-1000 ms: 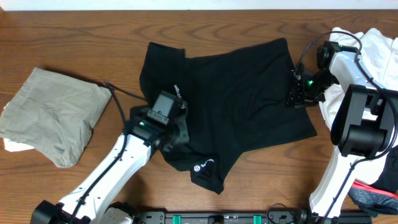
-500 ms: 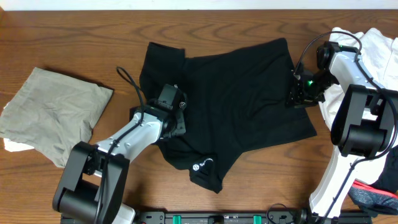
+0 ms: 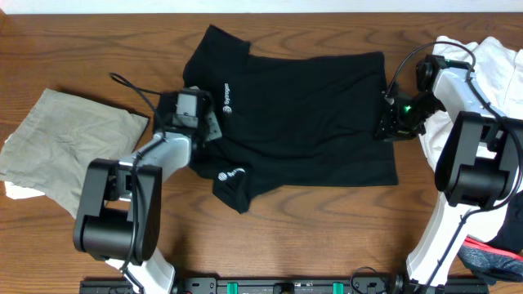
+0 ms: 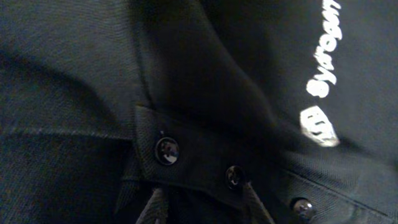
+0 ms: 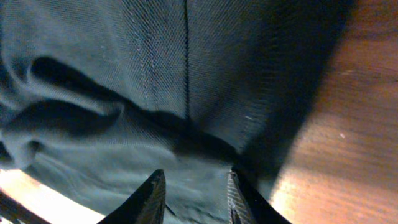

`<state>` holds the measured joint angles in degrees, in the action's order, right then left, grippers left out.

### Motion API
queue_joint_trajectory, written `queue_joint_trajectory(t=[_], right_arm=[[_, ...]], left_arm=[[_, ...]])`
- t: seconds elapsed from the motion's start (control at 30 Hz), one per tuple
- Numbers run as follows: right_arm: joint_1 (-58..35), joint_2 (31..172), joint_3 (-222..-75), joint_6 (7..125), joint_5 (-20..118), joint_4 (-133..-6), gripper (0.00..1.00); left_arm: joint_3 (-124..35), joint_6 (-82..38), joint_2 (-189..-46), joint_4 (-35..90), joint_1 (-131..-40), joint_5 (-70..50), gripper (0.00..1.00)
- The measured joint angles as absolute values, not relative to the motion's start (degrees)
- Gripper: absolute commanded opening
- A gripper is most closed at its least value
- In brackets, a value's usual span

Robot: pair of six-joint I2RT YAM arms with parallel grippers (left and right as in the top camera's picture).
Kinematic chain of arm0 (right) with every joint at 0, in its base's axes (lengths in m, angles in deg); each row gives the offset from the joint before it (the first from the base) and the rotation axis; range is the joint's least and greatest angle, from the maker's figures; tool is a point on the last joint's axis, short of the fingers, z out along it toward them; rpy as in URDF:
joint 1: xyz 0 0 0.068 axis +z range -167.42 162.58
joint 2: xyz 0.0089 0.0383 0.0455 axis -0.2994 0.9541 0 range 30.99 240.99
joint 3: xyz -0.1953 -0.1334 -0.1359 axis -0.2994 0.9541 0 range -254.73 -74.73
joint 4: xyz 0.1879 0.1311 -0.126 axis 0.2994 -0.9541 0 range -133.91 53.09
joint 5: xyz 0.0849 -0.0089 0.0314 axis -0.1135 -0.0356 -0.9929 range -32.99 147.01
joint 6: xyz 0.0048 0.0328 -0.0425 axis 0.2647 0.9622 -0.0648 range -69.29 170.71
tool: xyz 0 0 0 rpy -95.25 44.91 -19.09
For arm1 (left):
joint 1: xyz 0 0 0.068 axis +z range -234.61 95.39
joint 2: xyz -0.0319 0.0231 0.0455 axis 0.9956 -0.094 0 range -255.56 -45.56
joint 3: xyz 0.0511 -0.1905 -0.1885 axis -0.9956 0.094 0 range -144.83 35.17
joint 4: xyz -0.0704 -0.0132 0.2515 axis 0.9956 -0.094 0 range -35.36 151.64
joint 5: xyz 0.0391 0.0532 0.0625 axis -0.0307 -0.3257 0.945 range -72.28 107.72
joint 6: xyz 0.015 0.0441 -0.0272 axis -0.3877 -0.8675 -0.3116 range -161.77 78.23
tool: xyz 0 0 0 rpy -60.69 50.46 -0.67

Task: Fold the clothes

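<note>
A black short-sleeved collared shirt [image 3: 310, 114] lies spread across the middle of the wooden table, white chest logo [image 3: 226, 92] near its left side. My left gripper [image 3: 208, 131] is at the shirt's left edge, shut on the fabric by the button placket [image 4: 205, 168]; its fingertips [image 4: 202, 208] pinch the dark cloth there. My right gripper [image 3: 386, 126] is at the shirt's right edge, and its fingers [image 5: 194, 196] are part open at the hem. A sleeve with a second white logo [image 3: 231, 172] hangs toward the front.
A folded khaki garment [image 3: 69, 147] lies at the left, over a white piece [image 3: 16, 192]. A white garment [image 3: 498, 61] is heaped at the back right behind the right arm. A red and grey garment [image 3: 494, 253] sits at the front right corner.
My left gripper has moved back and to the left, dragging the shirt's left side with it. The shirt now lies flatter and wider. The right gripper has stayed in place.
</note>
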<state>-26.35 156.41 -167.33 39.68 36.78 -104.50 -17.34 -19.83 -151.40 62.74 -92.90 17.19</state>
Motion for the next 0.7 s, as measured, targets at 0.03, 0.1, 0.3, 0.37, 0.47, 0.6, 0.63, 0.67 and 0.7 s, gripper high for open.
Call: queue_joint_trajectory(t=[0.03,0.1,0.3,0.37,0.47,0.6,0.63,0.67,0.7], right_arm=[[-26.4,155.4,-167.2,39.8,36.8,-104.3,0.35],[-26.4,152.8,-167.2,40.0,36.6,-103.9,0.38],[-26.4,146.3,-167.3,40.2,36.0,-104.6,0.48],[-26.5,146.4,-167.2,40.4,35.9,-105.8,0.5],[-26.6,146.8,-166.2,39.8,35.6,-106.8,0.5],[-26.8,146.8,-162.1,39.2,35.4,-105.9,0.5],[-27.0,146.8,-160.7,39.0,35.2,-105.0,0.5],[-27.2,146.8,-159.5,38.8,34.9,-104.4,0.5],[-27.4,146.9,-158.3,38.5,34.6,-103.6,0.5]], left_arm=[[-18.1,-20.4,-152.0,62.8,-92.1,17.3,0.4],[-19.4,-21.3,-152.8,62.6,-90.8,17.3,0.4],[-25.3,-23.4,-154.0,51.1,-88.7,14.8,0.47],[-27.8,-24.1,-153.6,41.7,-88.4,12.9,0.5],[-29.0,-24.2,-152.1,31.1,-88.4,11.2,0.52],[-29.1,-24.2,-148.6,21.7,-88.4,10.1,0.53],[-29.1,-24.2,-147.8,20.1,-88.4,9.9,0.53],[-29.1,-24.2,-147.4,18.9,-88.4,9.8,0.53],[-29.1,-24.2,-147.0,18.0,-88.4,9.6,0.53]])
